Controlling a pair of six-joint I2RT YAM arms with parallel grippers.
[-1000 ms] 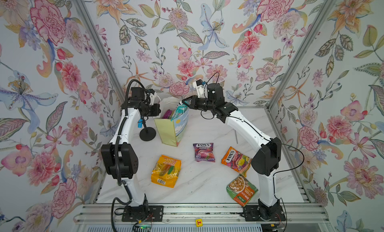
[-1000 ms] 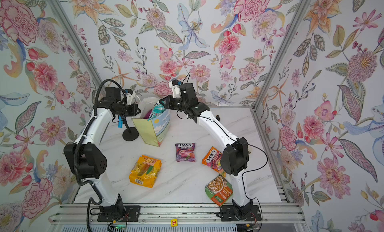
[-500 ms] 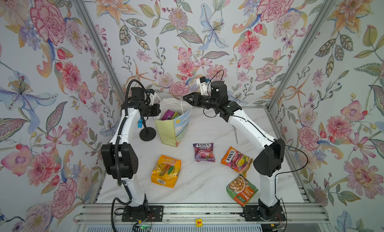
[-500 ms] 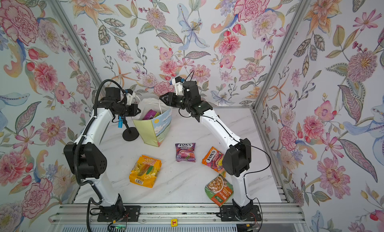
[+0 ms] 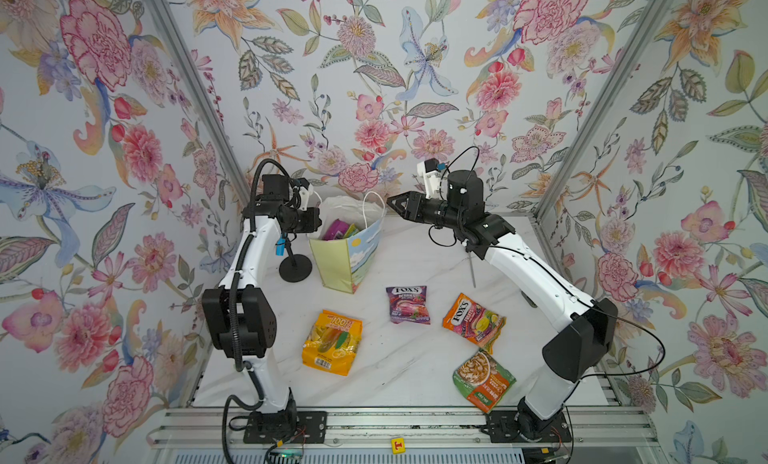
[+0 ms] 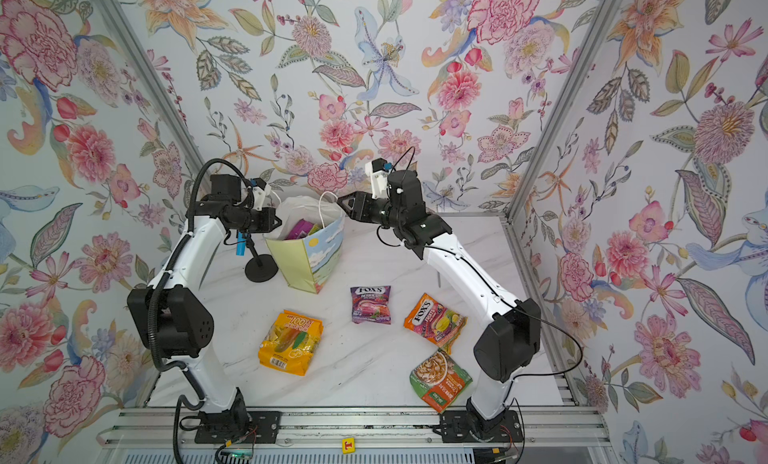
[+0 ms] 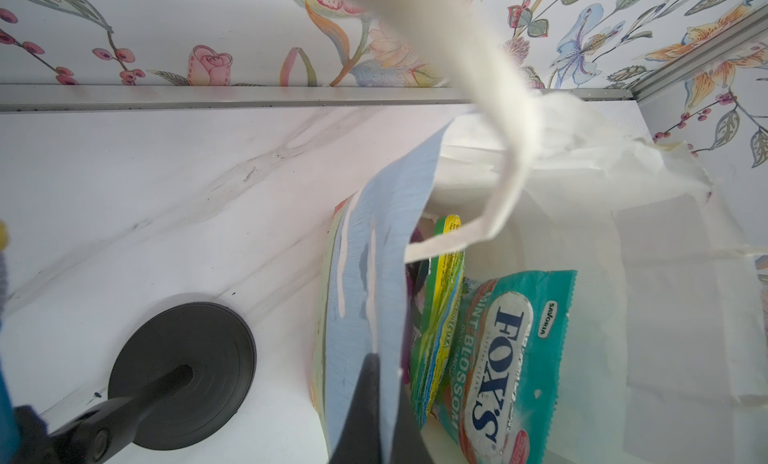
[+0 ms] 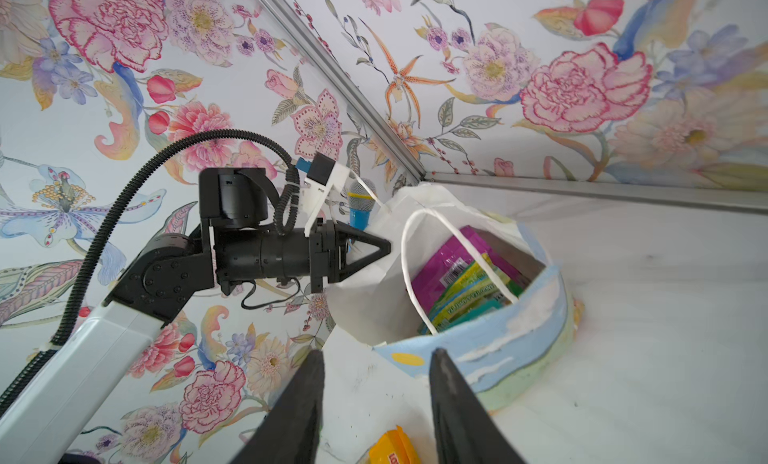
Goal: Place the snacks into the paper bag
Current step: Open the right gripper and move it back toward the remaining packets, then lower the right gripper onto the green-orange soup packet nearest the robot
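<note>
The paper bag (image 5: 349, 258) (image 6: 307, 254) stands upright at the back of the table, mouth open. My left gripper (image 5: 318, 225) (image 7: 386, 366) is shut on the bag's rim, its fingers pinching the blue wall. Inside lie a teal FOX'S packet (image 7: 511, 358), a green-yellow packet (image 7: 440, 308) and a magenta one (image 8: 453, 258). My right gripper (image 5: 390, 200) (image 8: 376, 353) hangs open and empty, above and to the right of the bag. On the table lie a yellow "100" packet (image 5: 332, 341), a purple FOX'S (image 5: 407, 304), an orange FOX'S (image 5: 473, 322) and a green-orange packet (image 5: 484, 378).
A blue toy microphone (image 8: 359, 210) on a black round stand (image 5: 295, 266) sits just left of the bag, under my left arm. A thin screwdriver shaft (image 5: 471, 268) shows beneath my right forearm. Floral walls close in the back and both sides.
My right gripper was over the bag's mouth with a packet; it has opened and drawn back up and to the right. The teal packet now lies in the bag. The left arm held still.
</note>
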